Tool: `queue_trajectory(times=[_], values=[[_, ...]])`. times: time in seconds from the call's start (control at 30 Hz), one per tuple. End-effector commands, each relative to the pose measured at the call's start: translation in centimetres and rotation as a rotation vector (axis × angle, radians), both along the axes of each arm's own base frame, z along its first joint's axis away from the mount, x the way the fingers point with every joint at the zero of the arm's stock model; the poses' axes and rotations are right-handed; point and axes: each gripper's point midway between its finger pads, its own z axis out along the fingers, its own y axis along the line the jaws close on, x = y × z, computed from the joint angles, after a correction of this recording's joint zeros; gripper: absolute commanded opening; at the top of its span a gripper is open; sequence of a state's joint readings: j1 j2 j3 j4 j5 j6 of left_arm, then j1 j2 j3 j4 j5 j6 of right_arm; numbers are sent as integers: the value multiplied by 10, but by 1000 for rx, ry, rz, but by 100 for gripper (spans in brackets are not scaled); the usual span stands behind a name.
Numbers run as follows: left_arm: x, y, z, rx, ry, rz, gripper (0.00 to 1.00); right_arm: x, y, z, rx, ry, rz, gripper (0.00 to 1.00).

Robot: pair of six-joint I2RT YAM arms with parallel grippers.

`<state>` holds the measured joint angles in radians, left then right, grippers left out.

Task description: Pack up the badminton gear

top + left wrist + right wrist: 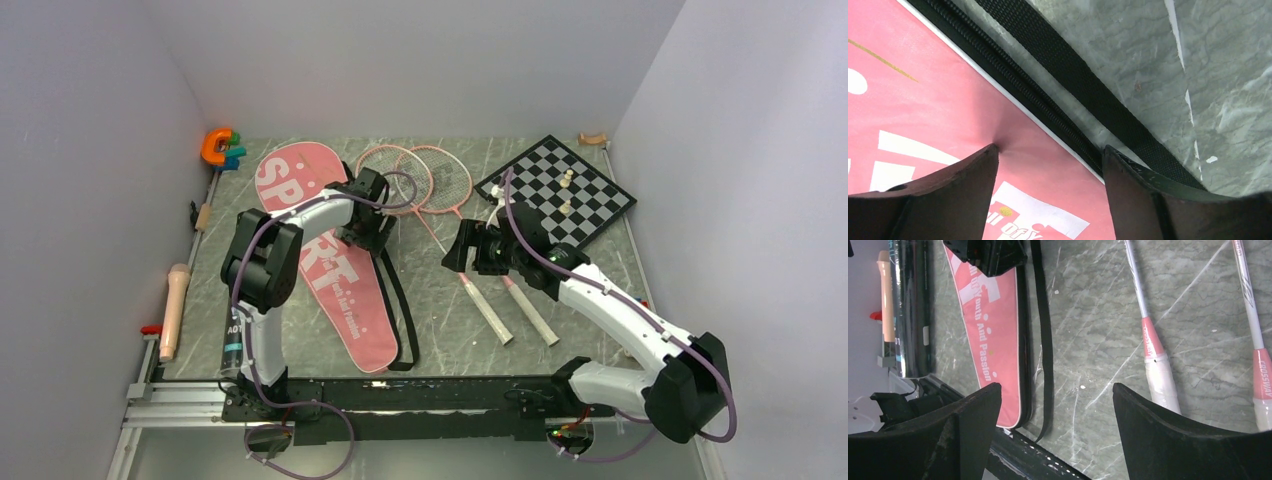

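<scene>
Fingers (963, 195) of my left gripper (1050, 155) stand well apart with nothing clamped between them. One tip presses a small dimple into the large pink "SPORT" racket bag (923, 100). The other sits at the bag's black zip edge, beside the black webbing strap (1088, 95), and I can't tell whether it touches. My right gripper (1057, 390) is also spread wide and empty. It hangs over the grey marbled table (1088, 340), near the racket shafts.

Closest to me, at about 7 o'clock by the left arm's base, I see the long dark tube (910, 315) lying along the table's left side, partly hidden by the arm. The bag lies flat, running from 5 o'clock up to 11 o'clock, and its strap trails loose along its 3 o'clock side. My left arm reaches over its middle.

Right of centre lie the two pink-framed rackets (488, 312), side by side. Their white handles point back towards 5 o'clock and their round heads overlap out at 12 o'clock. One head touches the bag's wide end.

Farther off, at 1 o'clock, a black-and-white chessboard (590, 205) sits cornerwise with a few pale pieces standing on it. An orange C-shaped toy (214, 146) rests in the far 11 o'clock corner against the wall.
</scene>
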<state>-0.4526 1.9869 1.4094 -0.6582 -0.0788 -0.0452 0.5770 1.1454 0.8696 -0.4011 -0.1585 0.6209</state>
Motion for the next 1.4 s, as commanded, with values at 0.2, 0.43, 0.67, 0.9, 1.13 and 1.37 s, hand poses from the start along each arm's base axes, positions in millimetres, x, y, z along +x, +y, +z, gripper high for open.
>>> queue_trajectory(times=[0.2, 0.43, 0.67, 0.9, 1.13, 1.37], values=[[1, -6, 7, -51, -52, 3, 37, 7, 12, 14, 39, -38, 40, 84], [-6, -1, -5, -26, -27, -10, 8, 2, 8, 12, 40, -40, 33, 83], [-4, 0, 3, -20, -34, -19, 0, 1, 6, 14, 39, -47, 25, 83], [-4, 3, 100, -110, -225, -69, 0, 9, 17, 10, 58, -41, 49, 82], [-25, 15, 184, -190, -390, -133, 0, 24, 47, 14, 83, -42, 106, 82], [-51, 18, 204, -261, -422, -195, 0, 40, 96, 45, 105, -106, 161, 86]])
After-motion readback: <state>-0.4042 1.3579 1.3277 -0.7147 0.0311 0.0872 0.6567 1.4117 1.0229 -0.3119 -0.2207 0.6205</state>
